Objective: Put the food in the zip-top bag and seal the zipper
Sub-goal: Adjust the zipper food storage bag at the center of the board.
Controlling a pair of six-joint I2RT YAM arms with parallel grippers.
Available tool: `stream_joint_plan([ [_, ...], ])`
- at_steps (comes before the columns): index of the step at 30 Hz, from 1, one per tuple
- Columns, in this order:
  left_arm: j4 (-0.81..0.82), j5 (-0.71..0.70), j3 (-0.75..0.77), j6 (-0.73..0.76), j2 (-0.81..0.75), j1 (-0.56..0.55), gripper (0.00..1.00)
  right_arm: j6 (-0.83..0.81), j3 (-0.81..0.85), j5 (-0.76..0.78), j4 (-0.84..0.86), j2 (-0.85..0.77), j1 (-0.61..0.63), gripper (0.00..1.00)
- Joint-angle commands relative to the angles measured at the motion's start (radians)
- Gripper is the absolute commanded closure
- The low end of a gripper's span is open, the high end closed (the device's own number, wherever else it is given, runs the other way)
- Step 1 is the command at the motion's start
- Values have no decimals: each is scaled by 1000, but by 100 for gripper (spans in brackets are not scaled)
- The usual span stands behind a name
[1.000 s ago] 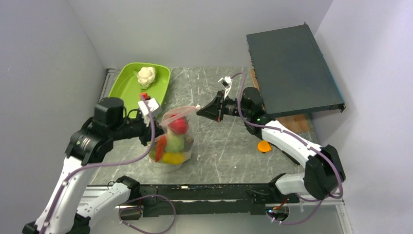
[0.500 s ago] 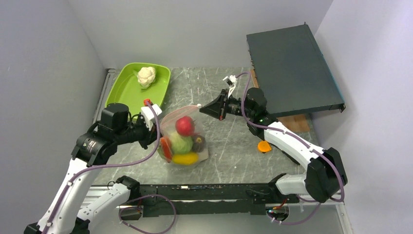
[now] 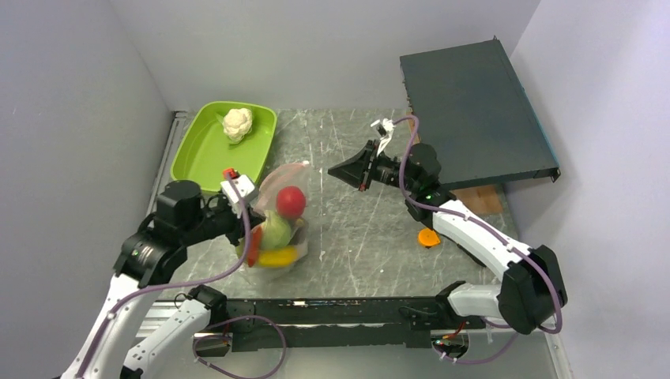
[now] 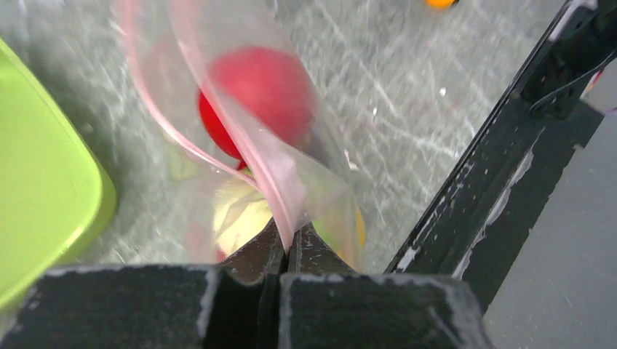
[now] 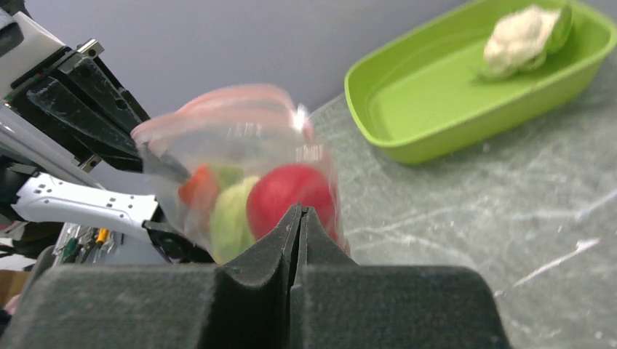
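The tray lies at the far left with a cauliflower in it, not yet bagged. Just near of the tray, the left gripper has its jaws pinched tight on the zipper at one end of the mouth of the bag. The bag hangs from that single pinch, left of the table's middle. It is blurred, so whether its bottom rests on the table I cannot tell. Inside are a red piece on top, a green piece below it and a yellow piece at the bottom. The mouth looks open, its rim looping up and away from the jaws.

To the right, apart from the bag, the right gripper points at it with its jaws pressed together on nothing. Further right an orange disc lies on the table, and a dark panel leans at the far right.

The film is likely thin, limp and slick, and the load should make the bottom sag and sway. The stiffer zipper is the best place to hold, one gripper at each end to keep the mouth taut. The toys look light and hard, and the round ones may roll
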Motion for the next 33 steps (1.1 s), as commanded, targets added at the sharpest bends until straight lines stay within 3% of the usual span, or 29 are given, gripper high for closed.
stream_joint_plan([
  [1,19,-29,-48,12,24,2,100,25,-41,-1,95,37,-3,100],
  [5,50,73,-58,46,-6,3,100,-17,-18,-31,55,60,-6,100],
  [6,51,103,-57,58,-14,1,100,-18,-9,-51,53,77,-9,96],
  [8,55,141,-57,77,-32,2,100,3,20,-130,94,125,-24,80],
  [10,58,140,-59,87,-49,2,100,24,58,-195,121,179,-27,54],
  [15,40,159,-46,108,-64,2,100,116,97,-324,308,282,-26,31],
  [23,23,160,-55,120,-63,2,100,341,144,-499,634,395,19,27],
  [26,18,168,-55,125,-59,2,100,324,156,-495,605,403,45,28],
  [29,24,175,-56,122,-60,2,100,268,178,-474,539,408,66,35],
  [33,16,174,-49,130,-60,3,100,278,187,-463,547,418,69,56],
])
